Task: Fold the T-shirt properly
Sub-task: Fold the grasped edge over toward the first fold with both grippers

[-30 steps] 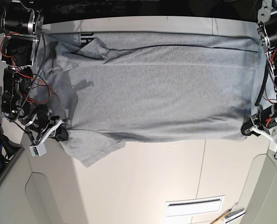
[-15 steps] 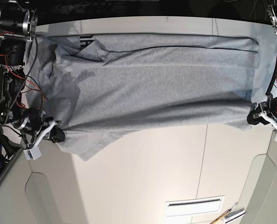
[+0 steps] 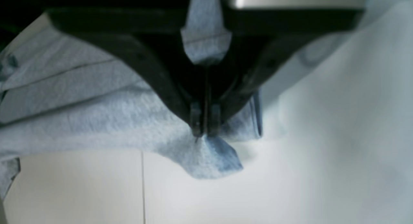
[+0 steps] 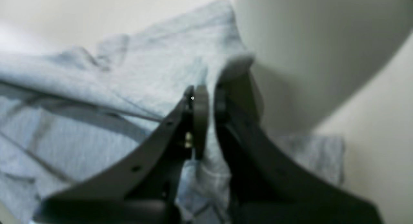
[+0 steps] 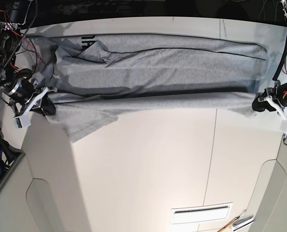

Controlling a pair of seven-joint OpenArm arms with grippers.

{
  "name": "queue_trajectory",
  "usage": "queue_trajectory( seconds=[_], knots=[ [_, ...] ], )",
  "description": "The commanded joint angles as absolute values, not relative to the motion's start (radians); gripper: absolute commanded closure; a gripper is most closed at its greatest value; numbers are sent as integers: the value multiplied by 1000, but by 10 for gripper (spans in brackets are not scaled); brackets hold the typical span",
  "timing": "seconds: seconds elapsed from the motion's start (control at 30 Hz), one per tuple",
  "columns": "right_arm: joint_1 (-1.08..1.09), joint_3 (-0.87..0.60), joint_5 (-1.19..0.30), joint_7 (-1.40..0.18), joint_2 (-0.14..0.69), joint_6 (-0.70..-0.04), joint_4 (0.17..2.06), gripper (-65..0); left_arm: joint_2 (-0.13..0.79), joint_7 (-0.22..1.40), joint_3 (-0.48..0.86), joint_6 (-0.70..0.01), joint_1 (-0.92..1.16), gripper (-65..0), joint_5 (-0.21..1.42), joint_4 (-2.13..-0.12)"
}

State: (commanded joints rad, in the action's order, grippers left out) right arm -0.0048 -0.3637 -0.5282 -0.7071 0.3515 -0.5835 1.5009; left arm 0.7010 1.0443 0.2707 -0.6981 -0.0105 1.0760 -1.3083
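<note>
The light grey T-shirt (image 5: 153,72) lies stretched sideways across the far part of the table, and black lettering (image 5: 88,42) peeks out near its left end. Its near edge is raised into a taut line between both grippers, with a sleeve (image 5: 85,123) hanging below at the left. My left gripper (image 5: 259,104) at the right of the base view is shut on the hem corner; in the left wrist view its fingertips (image 3: 205,127) pinch grey fabric (image 3: 213,156). My right gripper (image 5: 46,104) is shut on the shirt's left end, with cloth (image 4: 206,166) between its fingers (image 4: 200,104).
The white table (image 5: 148,169) has a seam running down its right part. A slotted vent (image 5: 201,213) and a small tool (image 5: 237,223) sit near the bottom edge. Arm links and red wiring (image 5: 7,43) crowd the far left.
Both grippers have carried the shirt's near edge up and toward the far side. The flat cloth is now narrower, with the lifted edge stretched straight between them.
</note>
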Motion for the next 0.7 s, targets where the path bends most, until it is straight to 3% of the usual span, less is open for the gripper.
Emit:
queue_trajectory(
  seconds=[0.43, 0.47, 0.57, 0.6, 0.7],
  knots=[
    [-161, -365, -520, -632, 345, -573, 1483, 0, 696, 1062, 271, -698, 70, 0, 1089, -1308],
    [-161, -365, -520, -631, 346, -572, 1475, -20, 696, 1062, 271, -698, 70, 0, 1091, -1309],
    [-161, -365, -521, -633, 346, -572, 1469, -263, 695, 1062, 271, -698, 70, 0, 1102, -1309],
    [-159, -366, -525, -633, 347, -572, 1470, -296, 696, 1062, 271, -698, 70, 0, 1105, -1308],
    [-158, -385, -580, -633, 346, -572, 1495, -297, 696, 1062, 271, -698, 70, 0, 1106, -1308]
  ],
)
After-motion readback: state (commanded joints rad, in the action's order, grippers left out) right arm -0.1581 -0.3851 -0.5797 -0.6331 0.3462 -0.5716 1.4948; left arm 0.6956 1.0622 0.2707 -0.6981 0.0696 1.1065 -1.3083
